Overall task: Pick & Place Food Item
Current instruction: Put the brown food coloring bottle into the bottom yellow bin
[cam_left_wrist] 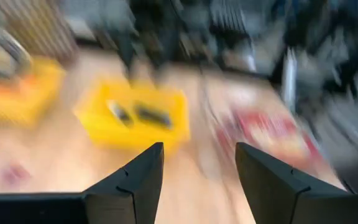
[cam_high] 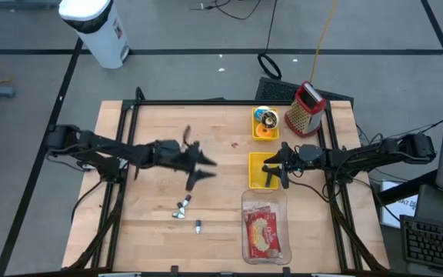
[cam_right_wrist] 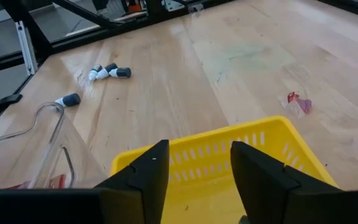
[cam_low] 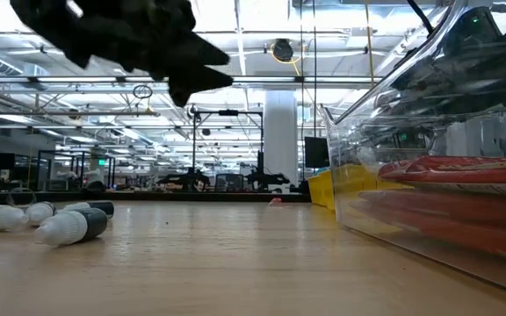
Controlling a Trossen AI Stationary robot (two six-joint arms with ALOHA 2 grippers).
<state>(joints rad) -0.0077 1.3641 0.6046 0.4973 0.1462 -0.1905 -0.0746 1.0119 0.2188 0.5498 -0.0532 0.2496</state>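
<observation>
The high and left wrist views show both released pincers, left [cam_high: 206,168] and right [cam_high: 275,171]

We see a wooden table [cam_high: 160,208] bearing a yellow basket [cam_high: 263,170], a clear bin [cam_high: 264,225], a grater [cam_high: 306,108], and small markers [cam_high: 181,209].

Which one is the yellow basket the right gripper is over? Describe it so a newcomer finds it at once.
On the wooden table, look right of centre, just above the clear tub of red packets. The yellow basket sits there under the right gripper; unlike the smaller yellow tray beyond, it has slotted walls.
</observation>
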